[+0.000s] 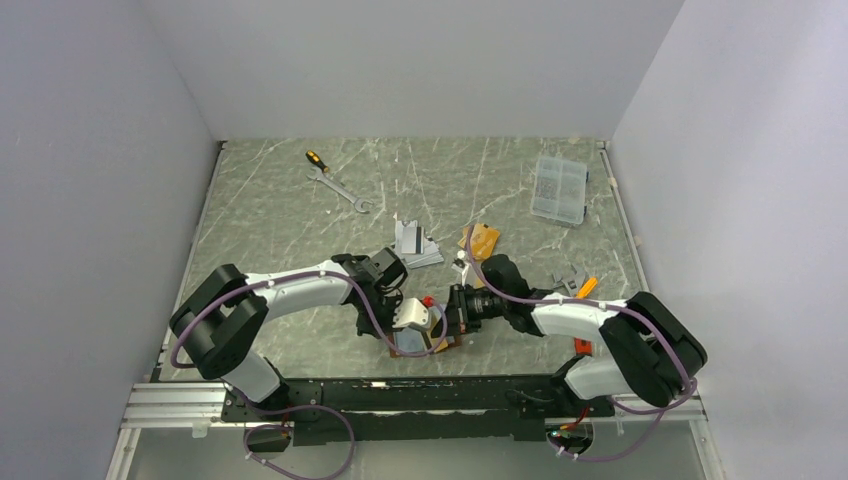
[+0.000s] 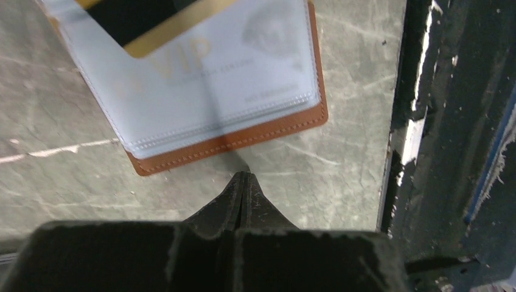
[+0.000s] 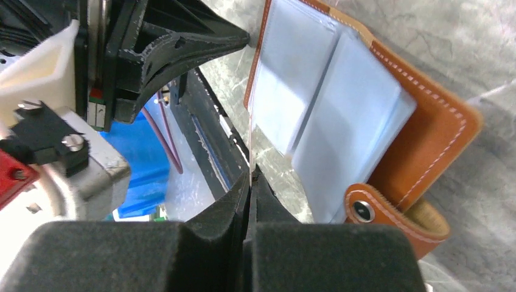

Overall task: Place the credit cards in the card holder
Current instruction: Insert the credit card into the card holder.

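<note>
Card holder (image 2: pixel 243 139): lying open on the table (image 1: pixel 270 220) near its front edge, between the two grippers, with the clear sleeves facing up and the snap button (image 3: pixel 363 210) on its flap.
Left gripper (image 2: pixel 243 177): closed and empty, tip just beside the holder's leather edge.
Right gripper (image 3: pixel 249 179): closed, seemingly pinching the gold card seen edge-on.
Gold card (image 2: pixel 152 24): dark-striped, at the sleeves' upper part.
Loose credit cards (image 1: pixel 483 240): gold-orange, beside silver-grey cards (image 1: pixel 416 246), farther back and apart from the holder.
Background: wrench (image 1: pixel 342 190) and clear box (image 1: pixel 560 188) towards the back.
</note>
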Controlling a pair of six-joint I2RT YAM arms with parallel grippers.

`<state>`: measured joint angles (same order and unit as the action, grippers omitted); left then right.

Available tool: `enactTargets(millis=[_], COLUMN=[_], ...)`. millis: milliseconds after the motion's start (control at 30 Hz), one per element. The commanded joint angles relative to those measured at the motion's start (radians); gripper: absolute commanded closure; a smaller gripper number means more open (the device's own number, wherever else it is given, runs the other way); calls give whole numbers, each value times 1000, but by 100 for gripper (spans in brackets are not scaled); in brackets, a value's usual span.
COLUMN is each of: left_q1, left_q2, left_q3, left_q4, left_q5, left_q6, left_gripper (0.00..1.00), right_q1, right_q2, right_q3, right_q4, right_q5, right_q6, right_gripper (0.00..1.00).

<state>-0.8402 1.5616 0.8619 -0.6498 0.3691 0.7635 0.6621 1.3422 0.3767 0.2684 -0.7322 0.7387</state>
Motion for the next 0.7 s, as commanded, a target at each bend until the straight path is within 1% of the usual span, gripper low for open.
enactTargets(millis=[0, 133, 167, 267, 400, 500, 567, 667], left_q1=[26, 44, 45, 45, 40, 39, 38, 39], left_q2=[-30, -34, -32, -25, 8, 32, 22, -2], left_q3=[48, 72, 78, 82, 82, 95, 104, 128], left_q4=[-117, -131, -126, -97, -52, -48, -57, -77], left_q5=[17, 32, 36, 47, 48, 37, 47, 63], left_q6=[19, 20, 16, -6, -15, -14, -13, -17], left_gripper=[100, 100, 100, 100, 100, 100, 100, 100], right_q1=[3, -5, -12, -20, -19, -15, -8, 10], right_q2=[10, -14, -6, 39, 107, 114, 96, 50], right_q3=[79, 127, 134, 136, 95, 53, 52, 70], right_q4=[-83, -193, -197, -166, -54, 34, 11, -73], right_q5=[12, 106, 117, 145, 148, 169, 193, 234], right_q6=[-78, -138, -140, -118, -52, 6, 9, -18], right_gripper=[100, 100, 100, 100, 100, 100, 100, 100])
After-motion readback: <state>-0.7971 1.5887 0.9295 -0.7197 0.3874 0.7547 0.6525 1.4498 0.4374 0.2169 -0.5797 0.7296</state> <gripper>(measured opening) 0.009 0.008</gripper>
